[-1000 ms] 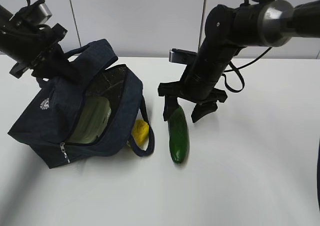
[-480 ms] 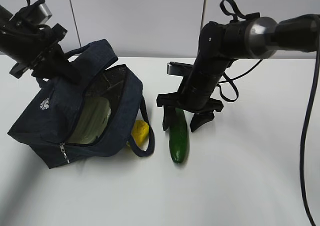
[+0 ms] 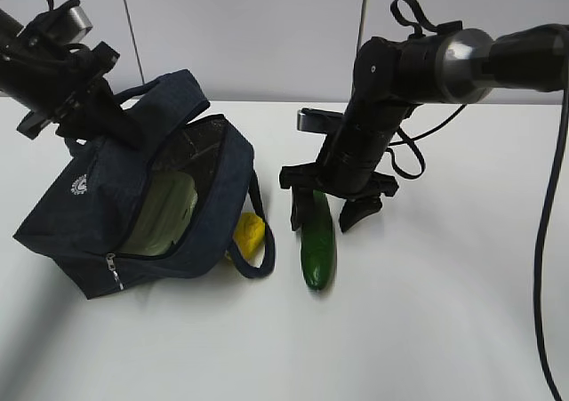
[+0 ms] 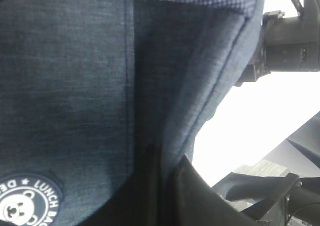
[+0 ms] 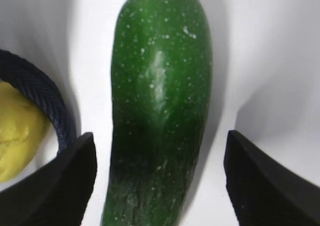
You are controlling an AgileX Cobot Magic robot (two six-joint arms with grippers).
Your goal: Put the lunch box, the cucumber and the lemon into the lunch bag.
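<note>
The navy lunch bag [image 3: 98, 214] lies tilted on the white table with its top gaping. The green-lidded lunch box [image 3: 164, 207] lies inside it. My left gripper [image 3: 93, 116] is shut on the bag's upper edge and holds it up. In the left wrist view its dark fingers [image 4: 150, 196] pinch a fold of the bag fabric [image 4: 75, 85]. The yellow lemon [image 3: 249, 232] rests beside the bag, under a handle loop. The cucumber [image 3: 317, 245] lies on the table to the right of the lemon. My right gripper [image 3: 327, 212] stands open astride the cucumber's far end. In the right wrist view the cucumber [image 5: 160, 100] lies between the fingers [image 5: 65, 186], untouched, and the lemon [image 5: 15, 136] shows at the left.
The bag's rope handle [image 5: 45, 100] curves over the lemon, close to my right gripper's left finger. A white wall [image 3: 267, 28] rises behind the table. Bare tabletop [image 3: 444, 312] stretches to the right and front of the cucumber.
My right arm has come down, so its open fingers now straddle the cucumber. The left gripper and the bag have not moved.
</note>
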